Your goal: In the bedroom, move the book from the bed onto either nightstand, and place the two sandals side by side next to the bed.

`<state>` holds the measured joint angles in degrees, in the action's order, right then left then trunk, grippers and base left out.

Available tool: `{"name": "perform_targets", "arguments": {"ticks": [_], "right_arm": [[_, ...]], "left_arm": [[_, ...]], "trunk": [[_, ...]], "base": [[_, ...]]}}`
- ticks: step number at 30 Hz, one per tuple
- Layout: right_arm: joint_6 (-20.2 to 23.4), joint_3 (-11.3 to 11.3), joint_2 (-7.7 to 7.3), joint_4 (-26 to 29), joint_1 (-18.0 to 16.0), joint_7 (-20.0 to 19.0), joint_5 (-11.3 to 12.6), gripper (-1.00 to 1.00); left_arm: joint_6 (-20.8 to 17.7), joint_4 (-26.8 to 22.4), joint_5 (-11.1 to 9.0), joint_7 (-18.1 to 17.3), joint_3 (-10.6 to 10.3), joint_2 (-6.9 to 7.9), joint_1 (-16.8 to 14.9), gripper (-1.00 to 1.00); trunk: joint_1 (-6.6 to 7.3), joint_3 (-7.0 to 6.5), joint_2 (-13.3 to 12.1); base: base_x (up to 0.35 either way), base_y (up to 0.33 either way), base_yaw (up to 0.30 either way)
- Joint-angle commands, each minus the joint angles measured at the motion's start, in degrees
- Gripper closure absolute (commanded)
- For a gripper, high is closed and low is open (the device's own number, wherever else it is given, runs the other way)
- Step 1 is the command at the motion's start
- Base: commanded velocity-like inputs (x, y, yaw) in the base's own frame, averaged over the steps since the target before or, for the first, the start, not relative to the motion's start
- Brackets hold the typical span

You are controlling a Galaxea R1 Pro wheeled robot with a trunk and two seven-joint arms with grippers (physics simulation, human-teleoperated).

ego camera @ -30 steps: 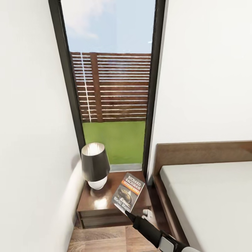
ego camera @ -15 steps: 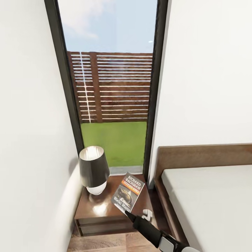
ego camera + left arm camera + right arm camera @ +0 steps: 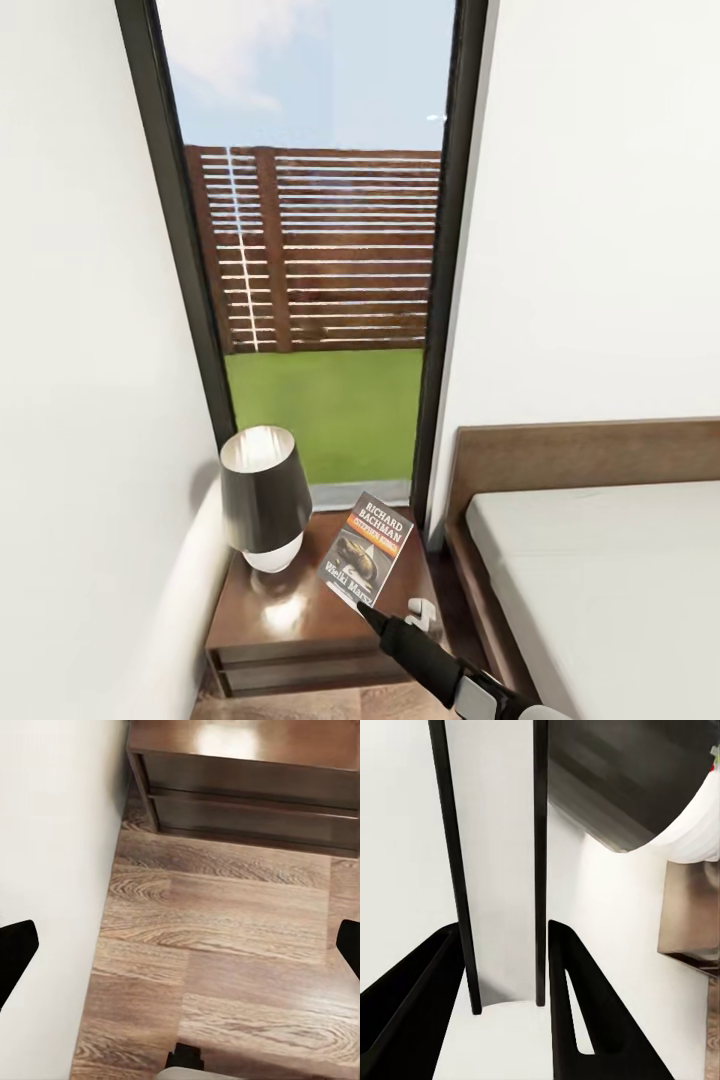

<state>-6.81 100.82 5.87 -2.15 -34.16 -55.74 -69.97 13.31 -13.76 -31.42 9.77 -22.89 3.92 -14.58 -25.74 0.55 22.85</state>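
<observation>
Camera has crept closer and tilted a bit since a second ago, so the nightstand [image 3: 300,630] sits lower in head view; book [image 3: 366,549] and right gripper [image 3: 362,607] keep the same spot in frame. Book is clamped at its lower edge between the right gripper's fingers, held tilted above the nightstand top, beside the lamp [image 3: 264,497]; cannot tell if it touches the wood. Bed [image 3: 600,580] is just right of the nightstand, window [image 3: 320,300] behind. Left gripper [image 3: 180,952] hangs over the plank floor [image 3: 225,945] in front of the nightstand drawers, fingers [image 3: 15,952] wide apart, holding nothing.
</observation>
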Motion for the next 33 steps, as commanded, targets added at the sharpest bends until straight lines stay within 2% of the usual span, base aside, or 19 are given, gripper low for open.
{"name": "perform_targets", "arguments": {"ticks": [1, 16, 33], "right_arm": [[-0.5, 0.3, 0.02, 0.0, 0.0, 0.0, -0.6, 1.0], [-0.5, 0.3, 0.02, 0.0, 0.0, 0.0, -0.6, 1.0], [-0.5, 0.3, 0.01, 0.0, 0.0, 0.1, -0.5, 1.0]], "left_arm": [[0.1, 0.0, -0.3, 0.3, -0.5, 0.03, 0.0, -1.0], [0.1, 0.0, -0.3, 0.3, -0.5, 0.03, 0.0, -1.0], [1.3, 2.3, -0.3, 0.3, -1.2, 0.03, 0.0, -1.0]], "trunk": [[-0.04, 0.06, 0.1], [-0.04, 0.06, 0.1], [-0.04, 0.06, 0.1]], "base": [[0.169, 0.001, 0.0], [0.156, 0.0, 0.0], [0.111, 0.0, 0.0]]}}
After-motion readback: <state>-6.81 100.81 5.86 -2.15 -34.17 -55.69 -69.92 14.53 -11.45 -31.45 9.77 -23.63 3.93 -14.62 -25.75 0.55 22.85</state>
